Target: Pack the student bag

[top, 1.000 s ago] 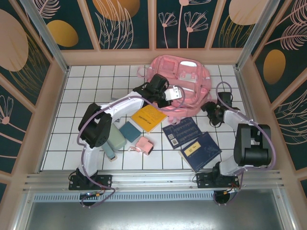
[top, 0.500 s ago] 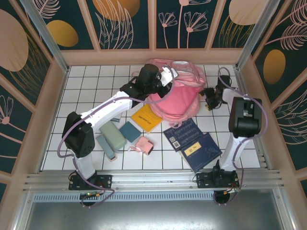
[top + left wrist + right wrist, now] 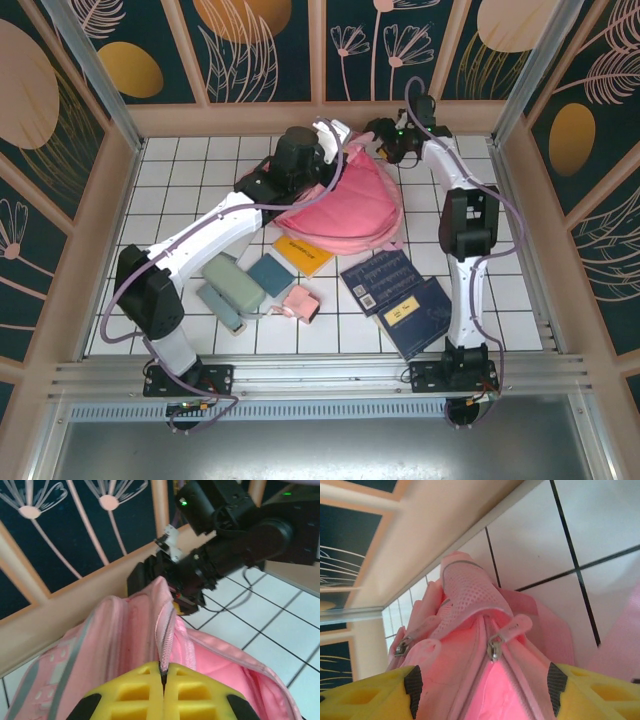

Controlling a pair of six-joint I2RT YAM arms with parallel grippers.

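Near the table's far edge my left gripper (image 3: 163,680) pinches the bag (image 3: 345,205) by its zipper edge, while my right gripper (image 3: 482,680) is open around its fabric beside a zipper pull (image 3: 494,649) that the overhead hides.

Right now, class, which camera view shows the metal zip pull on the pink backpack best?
The right wrist view: the zip pull hangs sharp at the backpack's opening. The left wrist view shows zipper teeth pinched in the left end effector; overhead gives only the bag's outline.

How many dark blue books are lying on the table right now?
2: one dark blue patterned book right of the yellow book, one dark blue book with a gold label nearer the right arm's base. The pink bag may hide others.
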